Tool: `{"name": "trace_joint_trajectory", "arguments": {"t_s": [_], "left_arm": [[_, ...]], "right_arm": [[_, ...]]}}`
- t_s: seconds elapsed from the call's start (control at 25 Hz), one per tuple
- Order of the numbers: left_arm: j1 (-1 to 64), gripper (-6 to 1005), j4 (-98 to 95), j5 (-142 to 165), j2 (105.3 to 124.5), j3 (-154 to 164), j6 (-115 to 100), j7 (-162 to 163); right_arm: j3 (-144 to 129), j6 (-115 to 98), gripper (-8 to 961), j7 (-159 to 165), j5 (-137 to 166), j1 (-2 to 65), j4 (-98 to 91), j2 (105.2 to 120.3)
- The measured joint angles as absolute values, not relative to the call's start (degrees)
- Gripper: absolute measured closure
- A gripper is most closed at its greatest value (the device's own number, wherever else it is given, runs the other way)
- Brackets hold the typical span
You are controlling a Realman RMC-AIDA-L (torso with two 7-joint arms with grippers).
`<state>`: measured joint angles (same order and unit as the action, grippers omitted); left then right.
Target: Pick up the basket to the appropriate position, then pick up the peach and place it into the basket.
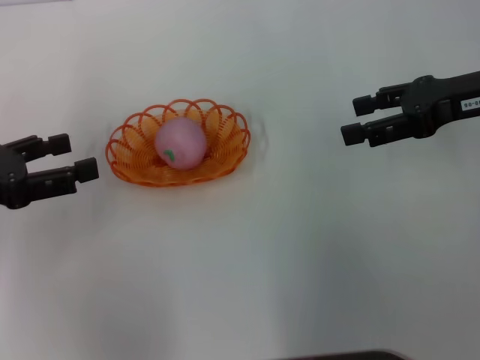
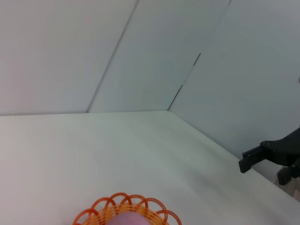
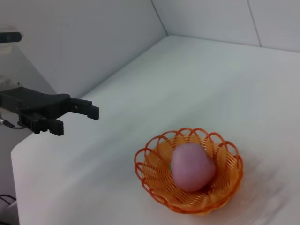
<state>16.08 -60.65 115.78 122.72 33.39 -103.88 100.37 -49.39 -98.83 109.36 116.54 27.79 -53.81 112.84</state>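
Both grippers, left gripper [image 1: 73, 157] and right gripper [image 1: 358, 119], hang spread and empty either side of the basket [image 1: 127, 150], with the peach [image 1: 181, 143] already in it left of centre on the counter [image 1: 300, 255], so I'd just back away level, touching nothing.

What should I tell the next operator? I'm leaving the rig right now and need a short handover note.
Left gripper: open, empty, just left of the basket.
Right gripper: open, empty, well off to the basket's right.
The peach sits inside the basket on the table.
Done: basket placed, peach in.
Left: apparently nothing but parking the arms.
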Motion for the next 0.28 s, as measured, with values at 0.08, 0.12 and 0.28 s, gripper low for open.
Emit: {"name": "trace_joint_trajectory", "arguments": {"t_s": [0.08, 0.12, 0.28], "left_arm": [[16.0, 108, -60.6, 115.8, 122.82, 33.4, -103.8, 100.4], [16.0, 108, -60.6, 115.8, 122.89, 33.5, -103.8, 100.4], [15.9, 108, -60.6, 115.8, 123.02, 33.6, -103.8, 100.4]], "right_arm": [[-49.4, -98.8, 91, 109.3, 116.6, 27.9, -53.8, 113.04], [-49.3, -98.8, 91, 109.2, 116.6, 28.0, -53.8, 113.11], [-49.2, -98.7, 91, 109.2, 116.6, 28.0, -53.8, 113.21]]}}
